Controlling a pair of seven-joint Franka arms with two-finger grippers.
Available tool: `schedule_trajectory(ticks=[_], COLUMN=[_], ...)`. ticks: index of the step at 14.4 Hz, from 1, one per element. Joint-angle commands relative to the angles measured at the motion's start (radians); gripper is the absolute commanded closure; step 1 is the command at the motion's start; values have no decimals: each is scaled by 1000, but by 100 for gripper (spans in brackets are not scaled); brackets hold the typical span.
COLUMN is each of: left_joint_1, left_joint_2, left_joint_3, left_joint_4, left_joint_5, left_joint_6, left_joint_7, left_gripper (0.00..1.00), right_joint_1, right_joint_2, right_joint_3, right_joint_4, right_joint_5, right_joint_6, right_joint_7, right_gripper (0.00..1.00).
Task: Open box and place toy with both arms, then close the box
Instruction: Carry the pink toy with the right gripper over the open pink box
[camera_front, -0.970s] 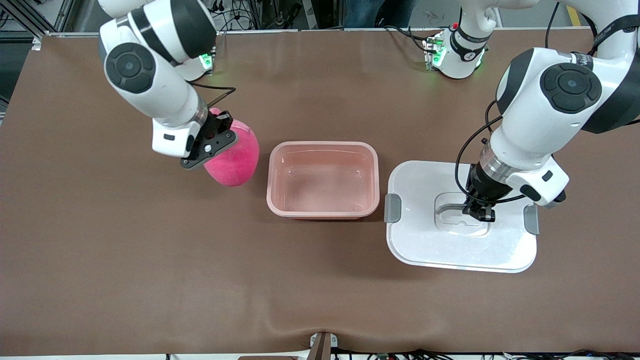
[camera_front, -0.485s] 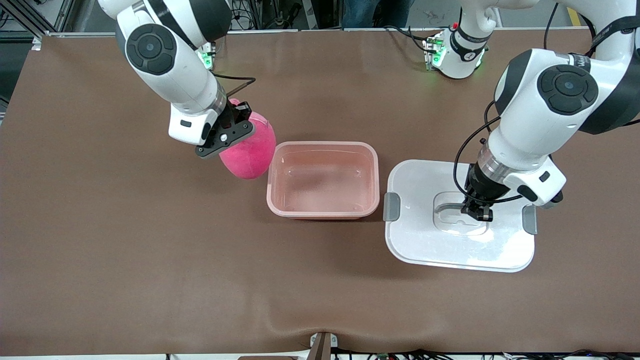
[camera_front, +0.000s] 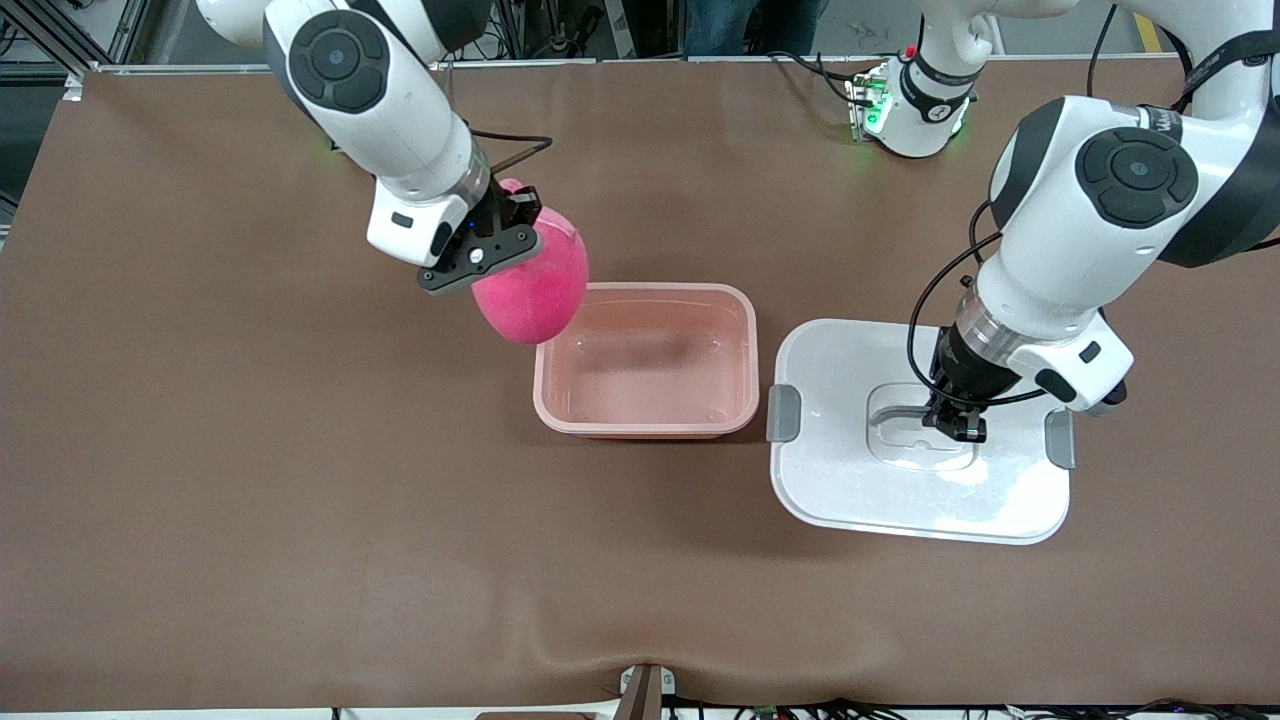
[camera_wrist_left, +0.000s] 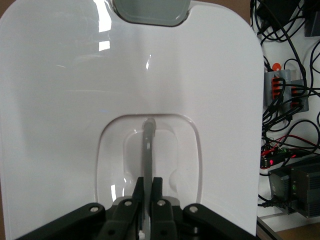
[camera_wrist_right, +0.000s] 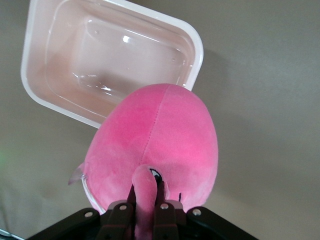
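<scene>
I have the right gripper (camera_front: 490, 235) pinched shut on a fold of the toy (camera_front: 532, 285), which hangs over the tub's (camera_front: 645, 425) corner toward the right arm's end, so one short move puts it over the opening. The left gripper (camera_front: 957, 425) clamps the lid's (camera_front: 920, 500) recessed handle (camera_wrist_left: 148, 145), keeping the lid parked beside the tub, toward the left arm's end, ready for closing.

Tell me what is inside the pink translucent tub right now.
Nothing lies in the pink translucent plastic tub: its bare floor shows. The hot-pink plush toy, held by the right gripper, hangs over one corner and hides the rim there. The white lid is off, held by the left gripper.
</scene>
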Motion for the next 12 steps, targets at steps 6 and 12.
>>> schedule_trajectory(ticks=[6, 12], left_joint_1=[13, 13], left_joint_2=[-41, -49], left_joint_3=[-9, -9], left_joint_4=[-24, -25], left_joint_5=[-18, -18], left_joint_6=[-12, -15], left_joint_7=[26, 27], left_gripper=[100, 100], right_joint_1=[59, 91], right_joint_2=[229, 360], right_joint_3=[-8, -12], right_joint_4=[281, 356], right_joint_5=[27, 17], right_joint_6=[0, 80], right_joint_7=[177, 179], right_gripper=[100, 100])
